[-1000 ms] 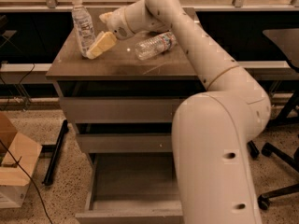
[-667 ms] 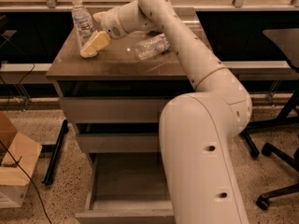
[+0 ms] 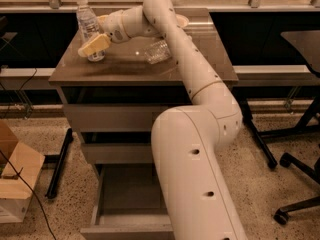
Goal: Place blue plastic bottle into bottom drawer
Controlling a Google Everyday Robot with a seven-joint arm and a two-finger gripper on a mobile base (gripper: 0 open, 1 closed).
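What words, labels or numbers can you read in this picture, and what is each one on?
No text can be read.
blue plastic bottle, standing at the back left of the cabinet top, with the hand at its lower part: label too blurred to read.
clear bottle lying mid-top: nothing legible.
cardboard box on the floor: no print shows.

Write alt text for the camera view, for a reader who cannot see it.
The gripper is at the foot of the upright bottle at the back left of the cabinet top, the arm stretched across it. A second bottle lies on its side mid-top, and the bottom drawer stands open below.
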